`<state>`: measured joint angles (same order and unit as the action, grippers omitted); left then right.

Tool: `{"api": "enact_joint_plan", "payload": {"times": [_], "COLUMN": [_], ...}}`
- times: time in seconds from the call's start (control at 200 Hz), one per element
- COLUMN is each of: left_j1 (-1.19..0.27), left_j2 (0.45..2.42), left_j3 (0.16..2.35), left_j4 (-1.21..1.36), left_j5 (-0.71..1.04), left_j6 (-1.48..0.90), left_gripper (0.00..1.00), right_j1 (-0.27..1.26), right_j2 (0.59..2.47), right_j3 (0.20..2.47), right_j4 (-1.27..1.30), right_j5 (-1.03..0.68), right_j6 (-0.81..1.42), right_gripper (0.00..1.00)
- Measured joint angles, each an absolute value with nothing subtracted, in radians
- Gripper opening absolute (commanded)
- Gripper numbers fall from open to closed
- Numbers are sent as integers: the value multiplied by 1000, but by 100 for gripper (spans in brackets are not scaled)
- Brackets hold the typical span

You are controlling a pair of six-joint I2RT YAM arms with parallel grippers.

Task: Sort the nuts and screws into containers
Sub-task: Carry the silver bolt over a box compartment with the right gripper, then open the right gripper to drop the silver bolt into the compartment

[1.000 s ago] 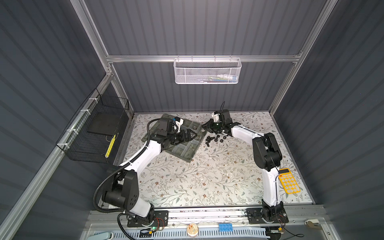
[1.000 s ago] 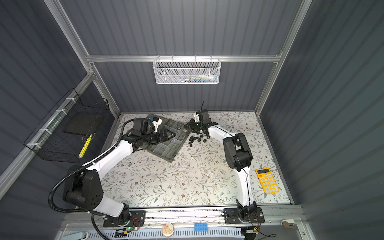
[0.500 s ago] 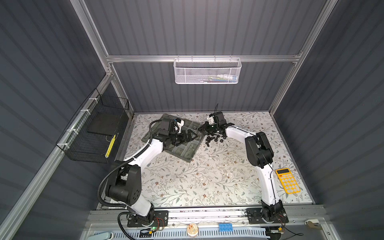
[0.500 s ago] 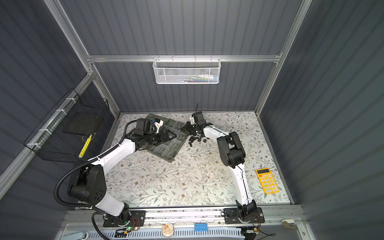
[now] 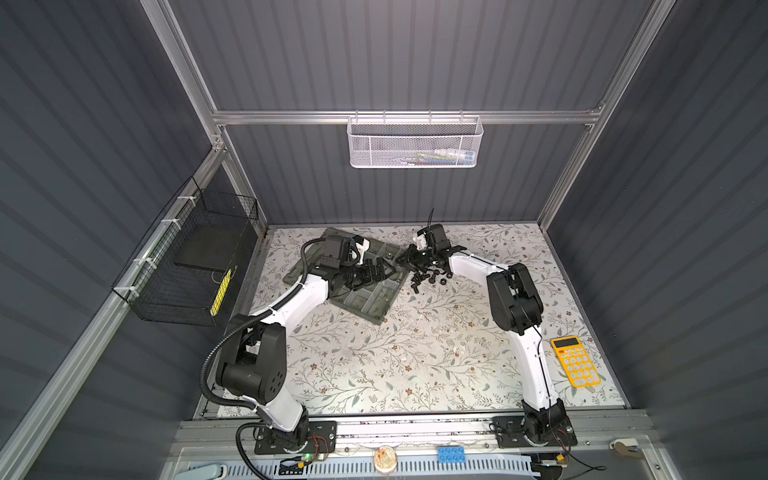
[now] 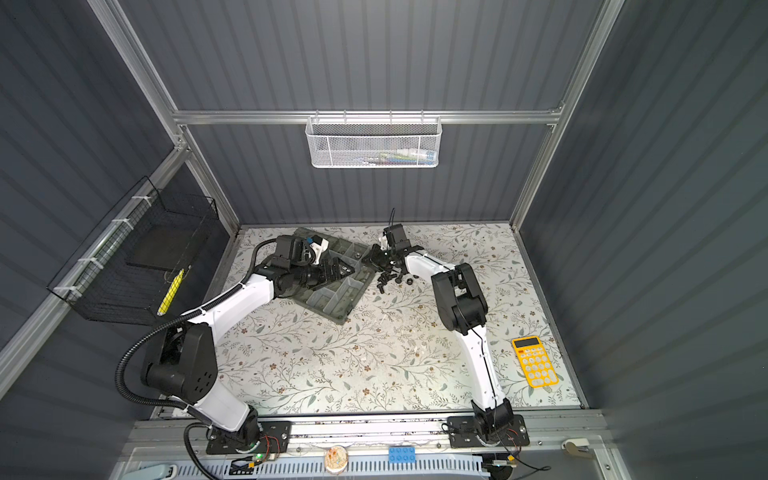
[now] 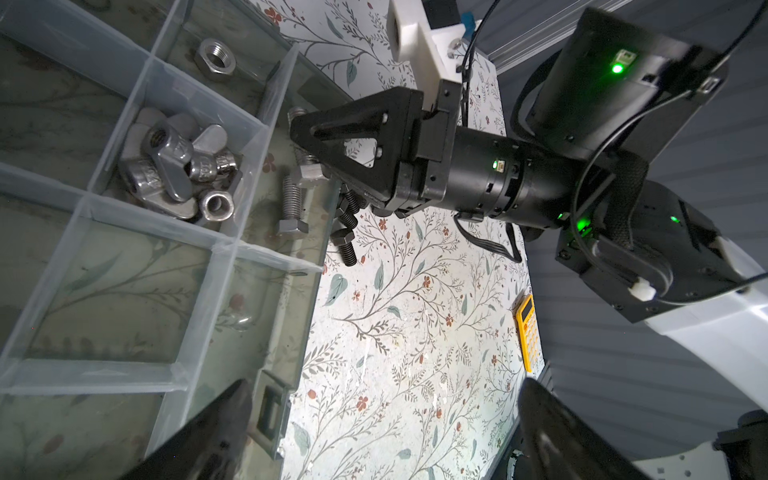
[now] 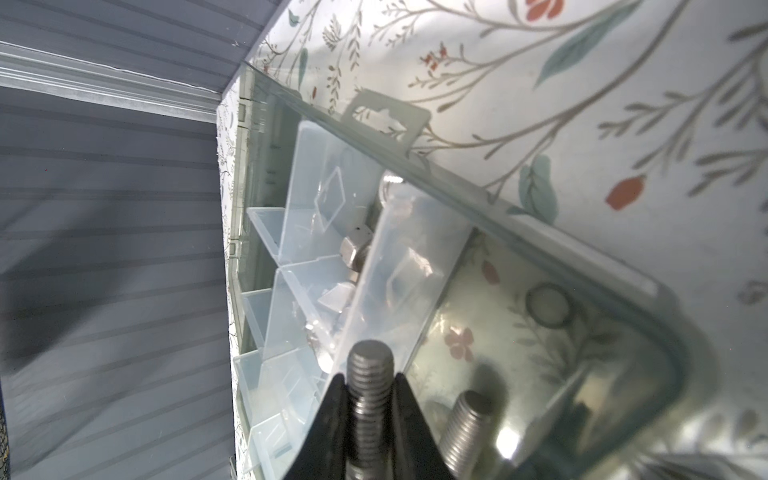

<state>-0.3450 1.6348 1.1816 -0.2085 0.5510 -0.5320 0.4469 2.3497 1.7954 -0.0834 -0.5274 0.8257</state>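
Note:
The grey-green organizer box (image 5: 365,301) (image 6: 332,301) lies open at the back left, its containers split by pale dividers. My right gripper (image 8: 370,378) (image 5: 405,259) is shut on a silver screw (image 8: 370,361) above the box's corner compartment, where another silver screw (image 8: 469,424) (image 7: 293,203) lies. Silver winged nuts (image 7: 174,166) fill a neighbouring compartment, and a hex nut (image 7: 215,58) sits in another. My left gripper (image 7: 384,424) (image 5: 384,270) hangs open over the box's edge, holding nothing. Loose black screws and nuts (image 5: 428,278) (image 6: 392,280) lie on the cloth beside the box.
A yellow calculator (image 5: 575,359) (image 6: 534,360) lies at the right edge of the table. A white mesh basket (image 5: 415,143) hangs on the back wall and a black wire basket (image 5: 195,266) on the left wall. The two grippers stand close together over the box.
My right gripper has come down a little above the box's corner, carrying the silver screw. The left gripper has stayed open over the box.

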Motion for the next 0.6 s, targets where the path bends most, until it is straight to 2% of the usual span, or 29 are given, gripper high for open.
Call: {"api": "enact_joint_plan", "payload": {"times": [0.345,0.6], "left_j1": [-345,-345], "left_j2": [1607,1512], "left_j3": [1161,1114], "left_j4": [-209,-210], "left_j5": [551,550], "left_j6": [-536,-545], "left_gripper": [100,100], "right_j1": [447,447], "right_j2": [2342,2198], "right_j3": [1794,1692], "right_j4": [-107,-109], "right_j5": [-524,-508], "right_j6": [802,787], "right_gripper": [32,42]}}
